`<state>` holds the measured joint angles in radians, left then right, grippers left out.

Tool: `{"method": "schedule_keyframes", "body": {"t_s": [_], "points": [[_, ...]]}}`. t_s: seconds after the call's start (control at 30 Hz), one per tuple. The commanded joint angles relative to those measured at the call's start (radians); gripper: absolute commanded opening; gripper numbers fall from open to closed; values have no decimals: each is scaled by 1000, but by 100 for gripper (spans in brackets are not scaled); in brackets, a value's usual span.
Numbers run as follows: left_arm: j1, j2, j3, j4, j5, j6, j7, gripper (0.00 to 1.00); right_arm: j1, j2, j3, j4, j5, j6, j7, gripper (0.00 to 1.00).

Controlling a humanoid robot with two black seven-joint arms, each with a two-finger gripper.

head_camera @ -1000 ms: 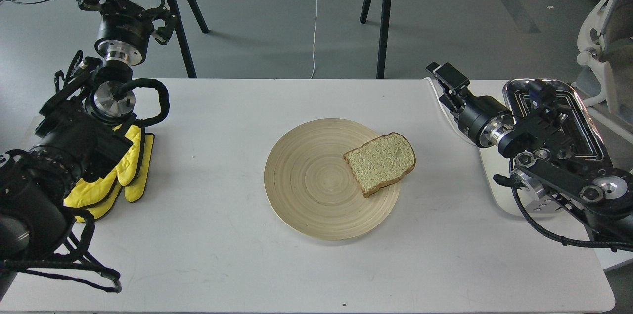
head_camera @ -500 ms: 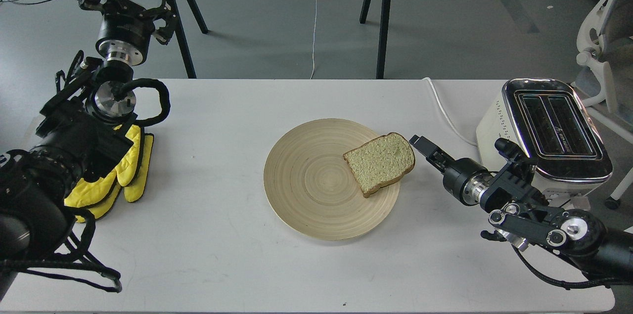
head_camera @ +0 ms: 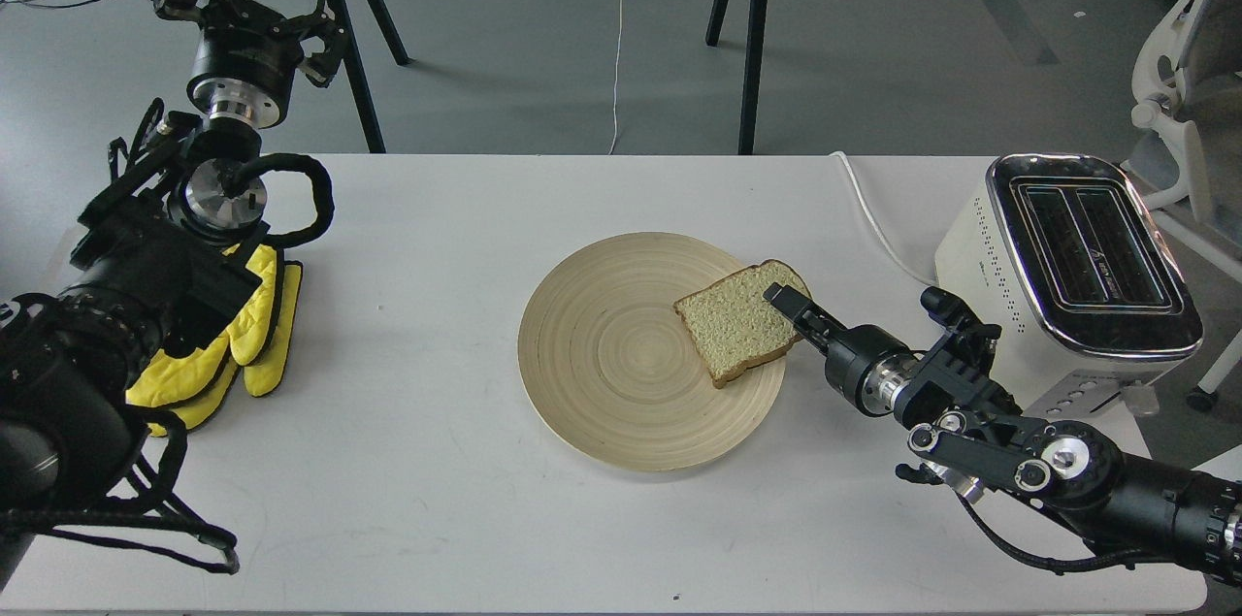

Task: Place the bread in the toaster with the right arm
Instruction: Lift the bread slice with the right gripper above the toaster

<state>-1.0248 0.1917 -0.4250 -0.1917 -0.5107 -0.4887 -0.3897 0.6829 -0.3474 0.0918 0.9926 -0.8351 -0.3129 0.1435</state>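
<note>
The bread (head_camera: 739, 322), a pale tan slice with a brown crust, lies flat on the right part of a round wooden plate (head_camera: 602, 354). My right arm comes in from the lower right, and its slim black gripper (head_camera: 782, 299) reaches over the slice's right edge near the crust. Its two fingers cannot be told apart. The cream-white toaster (head_camera: 1067, 276) with a chrome top and two empty slots stands at the table's right edge. My left gripper (head_camera: 247, 10) is raised beyond the table's far left edge, fingers spread and empty.
Yellow oven mitts (head_camera: 247, 335) lie on the left of the white table (head_camera: 417, 500), under my left arm. The toaster's white cord (head_camera: 873, 218) runs over the table to the right of the plate. A second table's black legs (head_camera: 747, 44) stand behind, and an office chair (head_camera: 1193, 63) at far right.
My right arm swung from above the toaster down and to the left, uncovering the toaster. Its gripper went from beside the bread to over the slice's right edge. The left arm has not moved.
</note>
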Motion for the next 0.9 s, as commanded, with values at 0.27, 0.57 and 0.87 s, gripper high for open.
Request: {"method": "schedule_keyframes", "body": {"t_s": [0.27,0.57,0.87], "points": [[2,-1,0,0,0,0,0,100,6,-10,0,1,-36,-5,-5,10],[2,-1,0,0,0,0,0,100,67,-96,0,53,-96,-18,-1,7],[2,-1,0,0,0,0,0,100,217,-359,3,274,-116,-11,-1,8]]}}
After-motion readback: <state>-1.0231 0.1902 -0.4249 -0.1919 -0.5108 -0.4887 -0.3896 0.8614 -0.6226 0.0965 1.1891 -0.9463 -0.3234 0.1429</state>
